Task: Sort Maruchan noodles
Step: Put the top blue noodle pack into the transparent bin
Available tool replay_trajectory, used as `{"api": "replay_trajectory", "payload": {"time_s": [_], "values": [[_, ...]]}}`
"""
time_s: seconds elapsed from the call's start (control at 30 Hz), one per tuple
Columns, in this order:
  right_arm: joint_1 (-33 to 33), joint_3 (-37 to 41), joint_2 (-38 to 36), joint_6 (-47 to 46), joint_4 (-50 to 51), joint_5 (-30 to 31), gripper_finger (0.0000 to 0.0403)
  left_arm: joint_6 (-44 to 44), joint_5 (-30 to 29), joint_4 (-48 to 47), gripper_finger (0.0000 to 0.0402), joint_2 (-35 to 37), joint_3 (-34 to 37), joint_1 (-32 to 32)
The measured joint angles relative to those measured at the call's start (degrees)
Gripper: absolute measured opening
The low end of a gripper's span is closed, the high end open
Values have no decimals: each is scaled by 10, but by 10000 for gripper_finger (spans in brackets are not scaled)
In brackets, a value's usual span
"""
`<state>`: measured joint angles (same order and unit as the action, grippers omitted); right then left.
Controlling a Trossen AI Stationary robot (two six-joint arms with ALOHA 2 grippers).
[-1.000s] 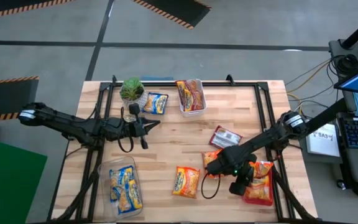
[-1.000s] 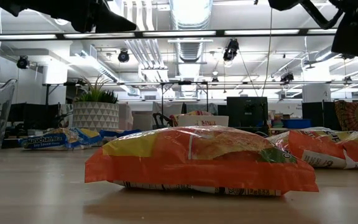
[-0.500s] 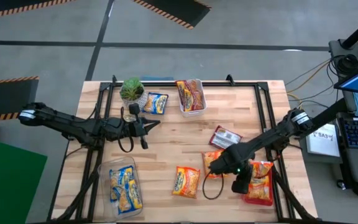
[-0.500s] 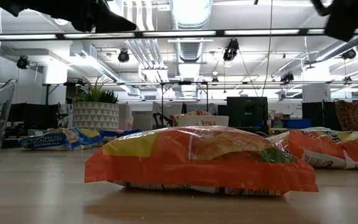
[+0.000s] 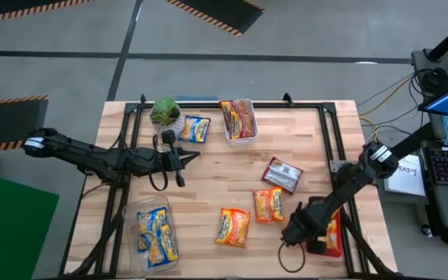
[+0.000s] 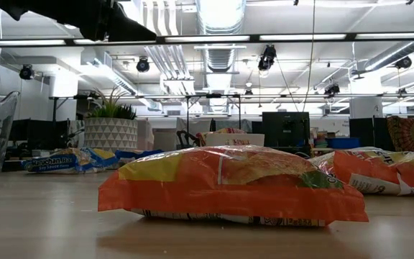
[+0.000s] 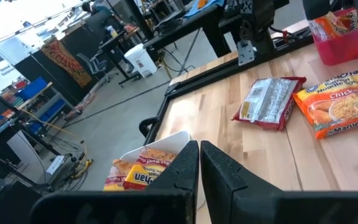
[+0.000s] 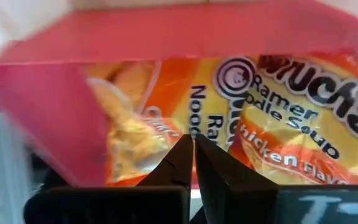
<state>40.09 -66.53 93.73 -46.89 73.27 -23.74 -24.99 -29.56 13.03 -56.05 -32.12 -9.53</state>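
Note:
The Maruchan noodles lie spread on the wooden table. Two orange packets (image 5: 268, 204) (image 5: 233, 226) and a maroon one (image 5: 281, 173) lie flat in the middle, and a blue one (image 5: 194, 128) lies beside the plant. My right gripper (image 5: 298, 232) hangs shut at the near right, pointing down over a red bin (image 5: 334, 247) (image 8: 55, 112) holding orange packets (image 8: 272, 124); nothing sits between its fingers. My left gripper (image 5: 185, 155) (image 7: 199, 149) waits shut above the table's left half.
A potted plant (image 5: 165, 113) stands at the far left. A white bin (image 5: 238, 118) with maroon packets sits at the far edge, and a clear bin (image 5: 155, 229) with blue packets at the near left. Black frame rails run along the table's sides.
My right arm has swung toward the table's right edge and tipped more steeply down. It has left the top of the low view and uncovered the orange packet beside the red bin. The packets have stayed where they were.

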Motion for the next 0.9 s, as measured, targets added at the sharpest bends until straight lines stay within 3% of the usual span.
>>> {"api": "replay_trajectory", "payload": {"time_s": [0.2, 0.47, 0.53, 0.7, 0.9], "values": [[17, 48, 0, -36, -63, 29, 9, 0, 0, 1, 0, 0, 0, 0], [12, -7, -42, -1, 53, 24, 9, 5, 0, 9, 0, 0, 0, 0], [6, -24, -62, -2, 52, 45, 9, 5, 0, 10, 0, 0, 0, 0], [-21, -42, -111, -51, 51, 185, 9, 5, 0, 10, 0, 0, 0, 0], [-49, -27, -149, -97, 54, 182, 9, 5, 0, 10, 0, 0, 0, 0]]}}
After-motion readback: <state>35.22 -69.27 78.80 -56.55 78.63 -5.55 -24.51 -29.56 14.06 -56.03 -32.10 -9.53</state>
